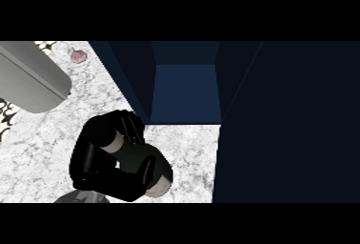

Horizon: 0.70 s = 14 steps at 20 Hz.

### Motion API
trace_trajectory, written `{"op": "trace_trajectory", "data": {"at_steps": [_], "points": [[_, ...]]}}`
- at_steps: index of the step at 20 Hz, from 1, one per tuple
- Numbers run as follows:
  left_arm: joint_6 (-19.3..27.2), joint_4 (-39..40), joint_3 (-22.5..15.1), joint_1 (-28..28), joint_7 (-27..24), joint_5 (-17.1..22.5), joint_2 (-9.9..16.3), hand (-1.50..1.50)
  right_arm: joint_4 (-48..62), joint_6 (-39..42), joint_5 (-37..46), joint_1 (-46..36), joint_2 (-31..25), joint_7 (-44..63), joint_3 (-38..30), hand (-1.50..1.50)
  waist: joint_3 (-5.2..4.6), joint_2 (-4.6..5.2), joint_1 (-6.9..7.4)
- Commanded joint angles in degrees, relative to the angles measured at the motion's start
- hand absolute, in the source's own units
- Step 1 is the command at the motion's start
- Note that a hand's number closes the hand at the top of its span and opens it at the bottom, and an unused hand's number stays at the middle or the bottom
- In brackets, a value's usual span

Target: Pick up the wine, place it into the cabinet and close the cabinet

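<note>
The black left hand [116, 159] is curling round the dark wine bottle [156, 178]. The bottle is lying tilted, its pale end pointing near-right, in front of the open dark blue cabinet [186, 90].

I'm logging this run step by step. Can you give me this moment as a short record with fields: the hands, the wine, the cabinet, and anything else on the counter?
hand in view: one black hand, fingers curled, in front of the cabinet opening; which arm cannot be told
wine: dark bottle in the black hand
cabinet: open, dark blue inside, no bottle seen in it
cabinet door: swung open at the right
counter: white marble
other: grey object, small pinkish item
</note>
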Motion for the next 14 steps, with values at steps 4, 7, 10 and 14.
{"op": "trace_trajectory", "data": {"at_steps": [4, 7, 10, 14], "points": [[12.49, 4.43, -8.26, -7.01, 1.97, -2.1, -2.14, 1.5, -6.92, 0.77, -9.54, 1.96, -1.19, 3.29, -4.0, -1.5, 0.0, 0.0, -0.34], [17.92, 7.9, -8.83, -16.53, 5.65, -2.09, -2.17, 1.5, -1.16, 1.5, -5.29, 0.65, 0.35, -1.69, -1.98, -1.5, 0.01, 0.1, -0.24], [18.52, 10.6, -8.91, -16.9, 3.52, -1.87, -2.18, 1.5, -4.14, 1.48, -4.74, 3.21, 1.2, -0.91, -0.34, -1.5, 0.0, 0.08, -0.27], [26.19, 11.63, -11.6, -22.81, 6.39, -3.15, -2.19, 1.5, -3.78, 2.41, -9.07, 2.36, -0.77, -0.51, -5.34, -1.5, 0.02, 0.04, -0.46]]}}
